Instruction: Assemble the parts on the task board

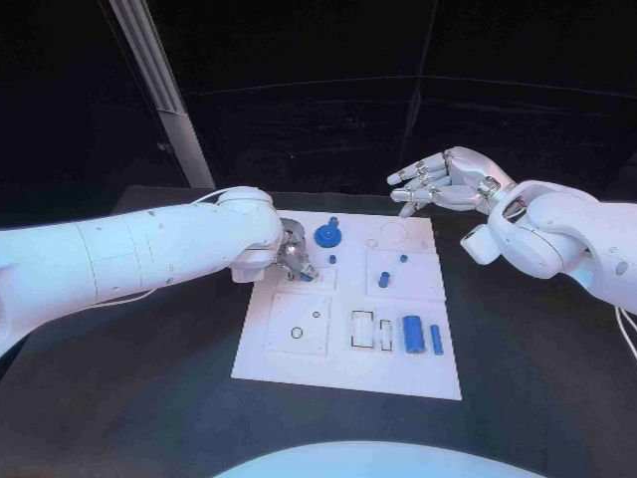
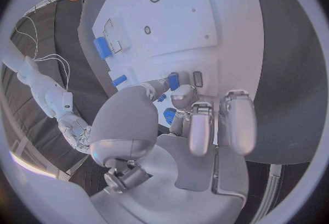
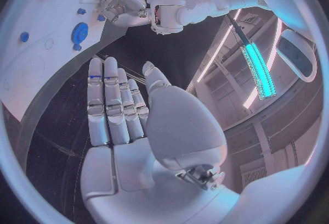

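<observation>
The task board [image 1: 302, 363] lies flat in the middle of the black table [image 1: 104, 398], and the left robot hand [image 1: 293, 261] is bent down over its upper left part. In the left wrist view its fingers [image 2: 199, 125] curl around a small blue part [image 2: 169, 116]. They already pinch it. The step in hand looks like seating or picking a small part near the slots there.

To do it well, the hand should come straight down, keep the part upright and aligned with its recess, and press gently so the board does not slide.

Just beyond the hand stands the blue gear [image 1: 328, 235]. A blue peg [image 1: 383, 280] sits further toward the board's middle, and two blue cylinders [image 1: 413, 336] lie side by side in the near right area, untouched.

The right robot hand [image 1: 441, 182] hovers past the board's far right corner, fingers slightly curled and close together, holding nothing, well clear of the parts.

No brand, label or legible writing is visible on the board or the parts.
</observation>
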